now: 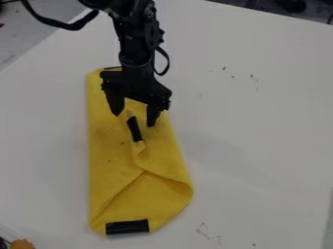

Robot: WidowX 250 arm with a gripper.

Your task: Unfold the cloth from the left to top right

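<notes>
We see the yellow cloth (pixel 106 160) on the left part of the table (pixel 260 121), its long axis running from the far edge toward the near edge, black-banded end nearest us. We see the arm (pixel 135 46) hanging over its far half, gripper (pixel 135 120) pointing down, fingers spread wide around a raised fold, clamped on nothing; whether they touch cloth, we cannot tell.

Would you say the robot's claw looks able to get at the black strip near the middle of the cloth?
Probably yes: the claw hangs open around the upper end of the black strip, and nothing seems to cover that strip on the yellow cloth.
</notes>
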